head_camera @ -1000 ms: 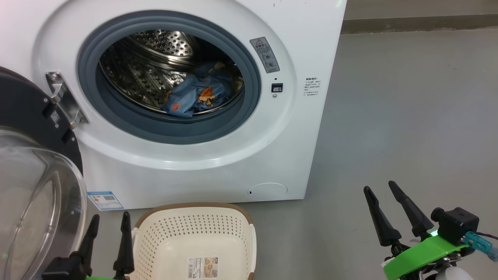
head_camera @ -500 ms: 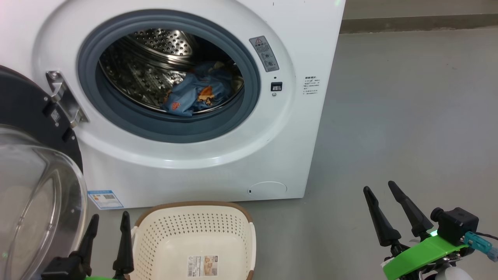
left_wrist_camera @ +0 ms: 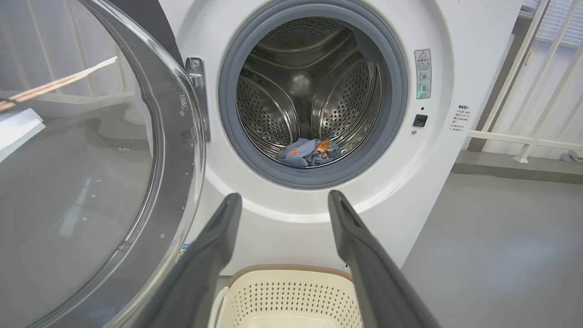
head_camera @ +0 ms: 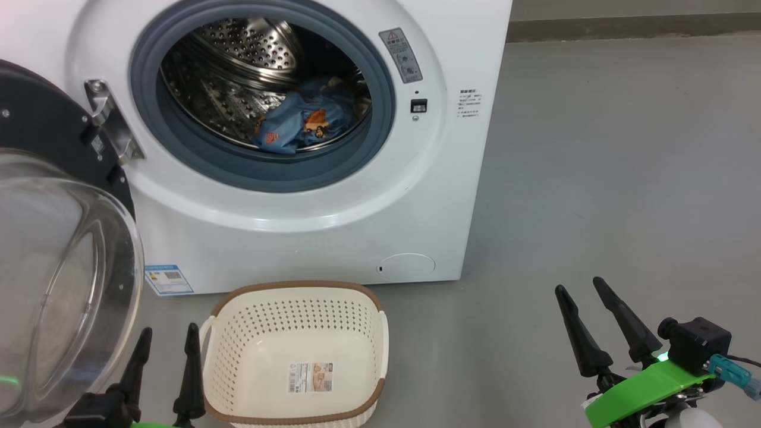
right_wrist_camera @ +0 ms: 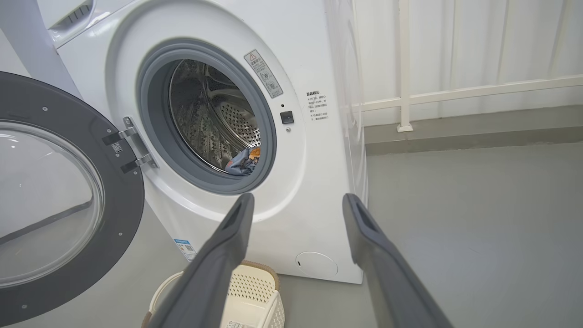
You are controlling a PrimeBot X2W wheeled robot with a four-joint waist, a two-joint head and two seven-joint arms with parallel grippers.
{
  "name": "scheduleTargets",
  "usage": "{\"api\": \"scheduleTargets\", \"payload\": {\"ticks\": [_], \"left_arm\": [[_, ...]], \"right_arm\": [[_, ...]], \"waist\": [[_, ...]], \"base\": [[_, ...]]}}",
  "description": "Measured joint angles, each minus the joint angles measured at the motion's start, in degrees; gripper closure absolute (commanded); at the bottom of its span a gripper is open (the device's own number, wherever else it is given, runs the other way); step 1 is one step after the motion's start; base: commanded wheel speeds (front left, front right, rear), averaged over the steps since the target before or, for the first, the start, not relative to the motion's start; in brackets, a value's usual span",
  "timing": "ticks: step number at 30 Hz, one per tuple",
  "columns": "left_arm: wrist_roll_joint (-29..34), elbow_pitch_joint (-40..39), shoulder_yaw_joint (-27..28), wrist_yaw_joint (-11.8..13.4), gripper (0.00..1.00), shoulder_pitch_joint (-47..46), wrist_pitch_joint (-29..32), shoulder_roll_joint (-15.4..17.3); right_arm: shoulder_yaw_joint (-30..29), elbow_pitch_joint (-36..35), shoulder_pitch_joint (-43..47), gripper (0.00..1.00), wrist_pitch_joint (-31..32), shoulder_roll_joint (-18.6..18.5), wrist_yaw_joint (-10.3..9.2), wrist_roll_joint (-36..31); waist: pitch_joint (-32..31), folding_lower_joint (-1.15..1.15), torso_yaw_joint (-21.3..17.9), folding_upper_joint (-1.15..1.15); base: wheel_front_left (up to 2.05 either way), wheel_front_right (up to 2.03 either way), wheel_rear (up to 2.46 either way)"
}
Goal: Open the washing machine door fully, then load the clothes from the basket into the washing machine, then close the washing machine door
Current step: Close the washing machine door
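while left fingers (head_camera: 191,368) and right fingers (head_camera: 579,333) stand wide and empty, clothes (head_camera: 297,122) lie beyond them in the washing machine (head_camera: 309,238). basket (head_camera: 297,285) just beside the left fingers.

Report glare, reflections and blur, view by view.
Head view: pink flare in the top-left corner, soft reflections on the door glass. Left wrist view: door glass mirrors pale bars; drum shows a highlight. Right wrist view: near fingers soft, machine edges bowed.

One washing machine (head_camera: 309,226) with one washing machine door (head_camera: 35,113). One bundle of clothes (head_camera: 297,122), one basket (head_camera: 297,285). Two grippers: left gripper (head_camera: 169,328), right gripper (head_camera: 578,284).
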Motion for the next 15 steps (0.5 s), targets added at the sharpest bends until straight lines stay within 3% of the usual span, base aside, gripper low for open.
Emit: {"api": "scheduleTargets", "payload": {"ticks": [15], "left_arm": [[0.01,0.01,-0.07,0.00,0.00,0.00,0.00,0.00]], "right_arm": [[0.04,0.02,0.00,0.00,0.00,0.00,0.00,0.00]], "waist": [[0.01,0.00,0.13,0.00]], "base": [[-0.02,0.02,0.00]]}}
